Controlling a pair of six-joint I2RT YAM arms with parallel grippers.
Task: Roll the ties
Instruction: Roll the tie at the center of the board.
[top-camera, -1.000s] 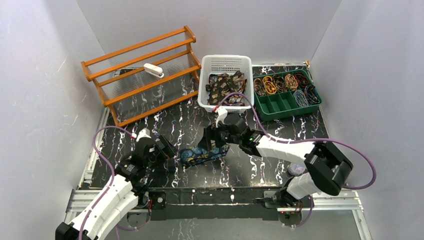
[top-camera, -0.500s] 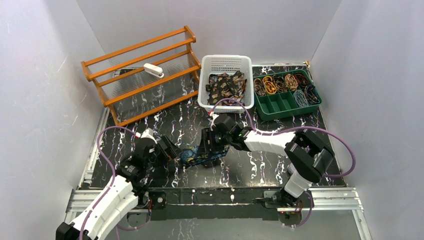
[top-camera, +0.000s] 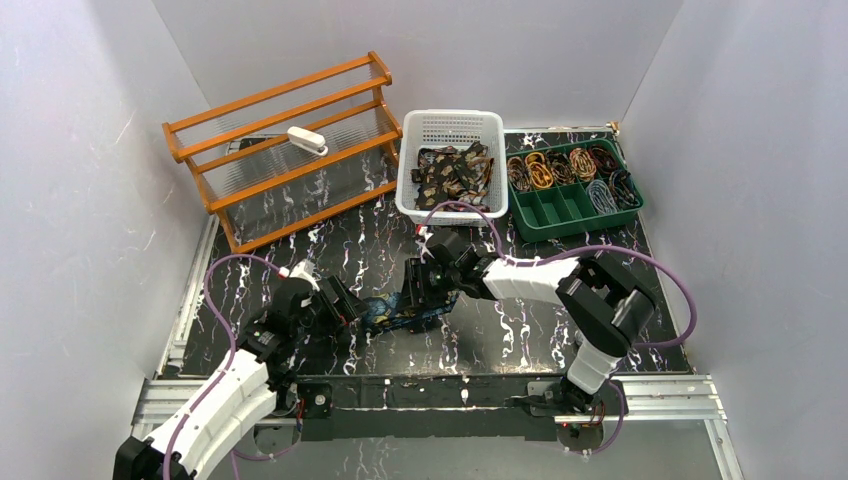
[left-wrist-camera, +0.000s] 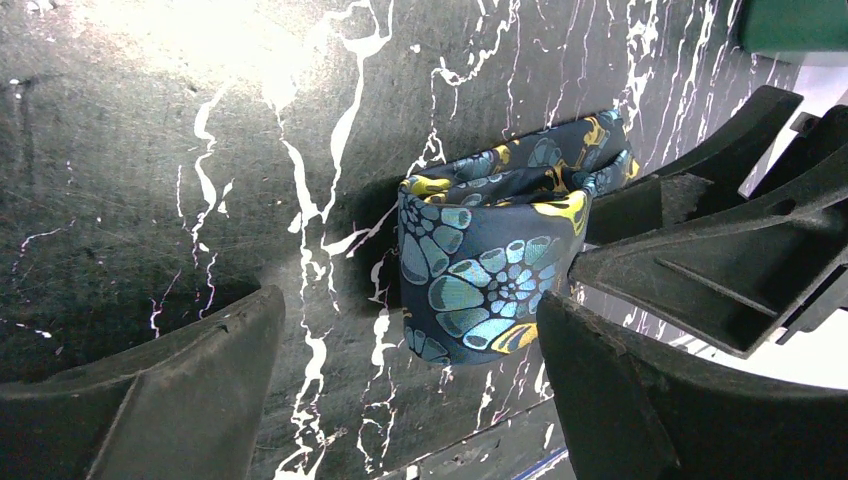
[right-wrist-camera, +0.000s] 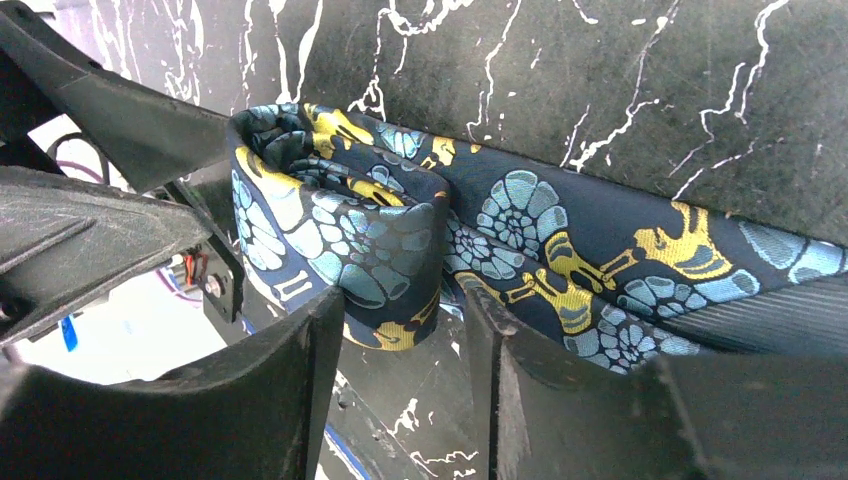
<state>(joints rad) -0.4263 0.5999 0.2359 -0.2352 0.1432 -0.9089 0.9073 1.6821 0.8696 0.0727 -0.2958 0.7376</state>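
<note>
A dark blue tie (top-camera: 392, 310) with teal and gold paisley lies on the black marbled table (top-camera: 520, 330), near the front. Its left end is rolled up (right-wrist-camera: 360, 260), and the rest lies flat to the right (right-wrist-camera: 620, 270). My right gripper (right-wrist-camera: 400, 320) is closed round this roll, one finger on each side. My left gripper (left-wrist-camera: 410, 390) is wide open just left of the roll (left-wrist-camera: 480, 280), which sits by its right finger (left-wrist-camera: 640, 400). In the top view the left gripper (top-camera: 347, 315) and the right gripper (top-camera: 418, 298) face each other across the tie.
A white basket (top-camera: 452, 125) at the back holds several brown ties (top-camera: 452, 172). A green compartment tray (top-camera: 570, 208) to its right holds rolled ties (top-camera: 560, 165). A wooden rack (top-camera: 290, 140) with a white object (top-camera: 306, 140) stands at the back left.
My right gripper has hardly moved, and the visible tie is about as long as before. My left gripper has moved slightly right, closer to the rolled end.
</note>
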